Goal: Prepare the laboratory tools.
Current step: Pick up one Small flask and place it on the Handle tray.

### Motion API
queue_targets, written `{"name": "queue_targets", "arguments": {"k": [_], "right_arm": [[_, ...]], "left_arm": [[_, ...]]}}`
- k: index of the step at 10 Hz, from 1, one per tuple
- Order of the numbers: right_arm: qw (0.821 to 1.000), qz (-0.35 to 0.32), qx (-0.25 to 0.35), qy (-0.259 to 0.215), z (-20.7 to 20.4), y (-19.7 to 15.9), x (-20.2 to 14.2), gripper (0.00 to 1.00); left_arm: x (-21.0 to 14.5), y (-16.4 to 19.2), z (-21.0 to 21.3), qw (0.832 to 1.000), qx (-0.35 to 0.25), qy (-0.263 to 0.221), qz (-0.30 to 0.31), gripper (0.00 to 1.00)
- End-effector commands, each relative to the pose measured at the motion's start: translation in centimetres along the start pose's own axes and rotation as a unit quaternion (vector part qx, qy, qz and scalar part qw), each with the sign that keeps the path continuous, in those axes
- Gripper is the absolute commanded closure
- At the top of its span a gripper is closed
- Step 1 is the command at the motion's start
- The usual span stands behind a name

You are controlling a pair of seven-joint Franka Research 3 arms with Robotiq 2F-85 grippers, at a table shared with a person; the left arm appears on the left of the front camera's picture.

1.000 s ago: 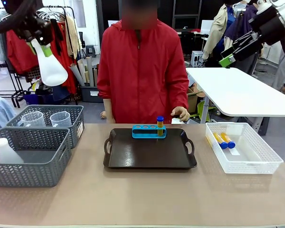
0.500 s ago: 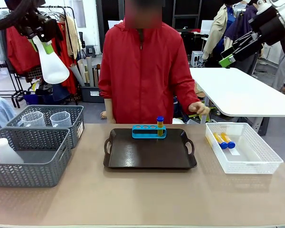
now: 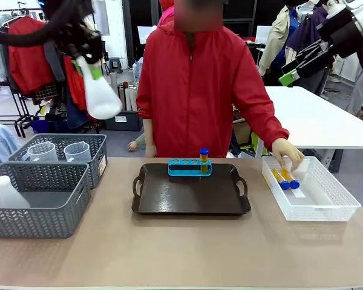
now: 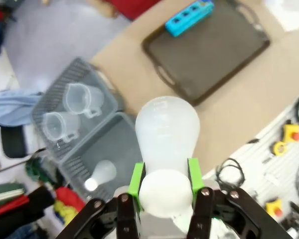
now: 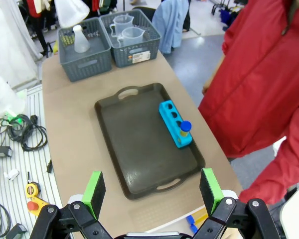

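My left gripper (image 3: pixel 88 65) hangs high over the table's left side, shut on the neck of a translucent white conical flask (image 3: pixel 101 93). In the left wrist view its green pads (image 4: pixel 136 179) clamp the flask (image 4: pixel 167 132) from both sides. A second flask (image 3: pixel 9 193) stands in the front grey basket. Two clear beakers (image 3: pixel 43 151) sit in the rear basket. One blue-capped orange tube (image 3: pixel 204 158) stands in the blue rack (image 3: pixel 189 167) on the dark tray (image 3: pixel 190 202). Two more tubes (image 3: pixel 284 179) lie in the white basket, where the person's hand (image 3: pixel 287 152) reaches. My right gripper (image 5: pixel 152 191) is open, high at the right.
The two grey woven baskets (image 3: pixel 39 214) fill the table's left end. The white basket (image 3: pixel 327 208) stands at the right end. A person in a red jacket (image 3: pixel 199 90) stands at the far edge. A white table (image 3: pixel 314 121) is behind on the right.
My left arm has swung the flask to the right, toward the table's middle. The person has stepped right and moved a hand into the white basket. The right arm has not moved.
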State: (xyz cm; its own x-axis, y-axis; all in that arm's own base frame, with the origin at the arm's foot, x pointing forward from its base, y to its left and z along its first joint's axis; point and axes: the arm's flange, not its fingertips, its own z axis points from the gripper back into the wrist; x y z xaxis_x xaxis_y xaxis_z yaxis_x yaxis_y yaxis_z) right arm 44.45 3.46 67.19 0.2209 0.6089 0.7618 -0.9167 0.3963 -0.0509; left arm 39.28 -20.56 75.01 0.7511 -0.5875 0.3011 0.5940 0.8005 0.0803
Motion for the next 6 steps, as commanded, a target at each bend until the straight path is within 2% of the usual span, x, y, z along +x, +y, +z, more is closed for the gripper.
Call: {"name": "queue_targets", "arguments": {"k": [1, 4, 6], "right_arm": [[1.000, 0.000, 0.002, -0.005, 0.0, 0.1, 0.1, 0.00], [1.000, 0.000, 0.002, -0.005, 0.0, 0.1, 0.1, 0.00], [1.000, 0.000, 0.002, -0.005, 0.0, 0.1, 0.1, 0.00]], "left_arm": [[0.5, -3.5, -2.3, 0.999, -0.021, 0.013, -0.046, 1.00], [2.7, -9.1, -6.9, 0.994, -0.026, 0.005, -0.105, 1.00], [5.7, -12.2, -10.2, 0.984, -0.024, -0.014, -0.174, 1.00]]}}
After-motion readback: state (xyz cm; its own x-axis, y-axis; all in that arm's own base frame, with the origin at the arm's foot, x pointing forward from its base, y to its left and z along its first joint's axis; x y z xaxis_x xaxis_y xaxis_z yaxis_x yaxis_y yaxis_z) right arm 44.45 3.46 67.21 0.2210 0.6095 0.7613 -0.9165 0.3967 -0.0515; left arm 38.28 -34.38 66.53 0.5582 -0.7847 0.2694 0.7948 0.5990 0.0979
